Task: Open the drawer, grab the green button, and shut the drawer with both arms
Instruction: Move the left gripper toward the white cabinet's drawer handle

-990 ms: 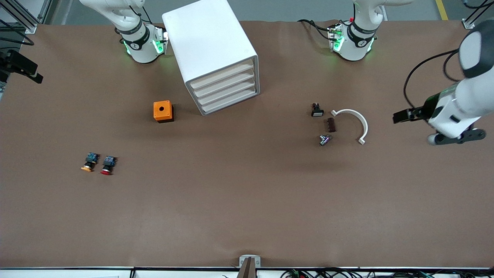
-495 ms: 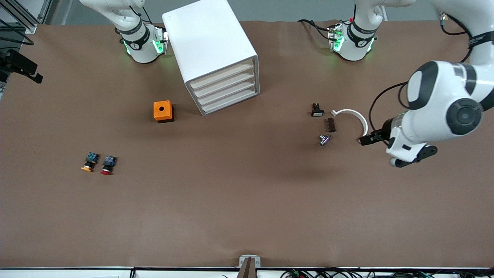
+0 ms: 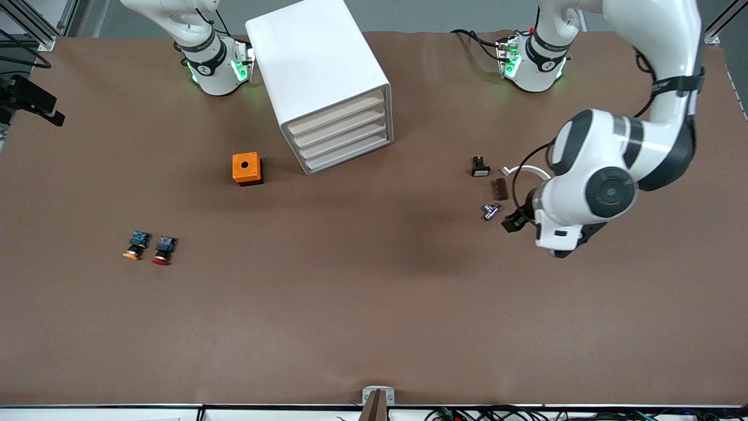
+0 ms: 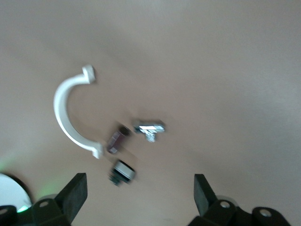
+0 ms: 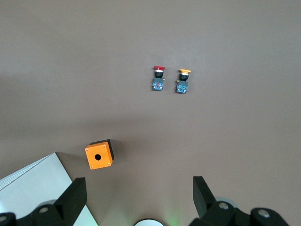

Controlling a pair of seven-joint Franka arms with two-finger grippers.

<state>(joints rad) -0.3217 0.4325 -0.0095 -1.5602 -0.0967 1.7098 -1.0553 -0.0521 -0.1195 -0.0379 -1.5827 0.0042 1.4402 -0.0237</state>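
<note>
Left arm over the small parts, right arm waiting high, all four drawers shut.

On the brown desk [image 3: 374,304], the orange-capped button [image 3: 134,245] and the red-capped button [image 3: 163,249] lie side by side toward the right arm's end, with the orange box [image 3: 246,168] farther from the front camera and just beside the white cabinet [image 3: 318,82]. The cabinet's drawer [image 3: 340,124] fronts all sit flush and closed, and no green-capped button shows anywhere. The right gripper [image 5: 137,200] waits spread wide, high over the orange box and the two buttons. Toward the left arm's end lie a black switch [image 3: 480,168], a brown block [image 3: 499,189], a metal part [image 3: 491,211] and a white curved clamp [image 4: 70,115], close together. The left gripper [image 4: 138,200] hangs spread wide and empty over this cluster.
</note>
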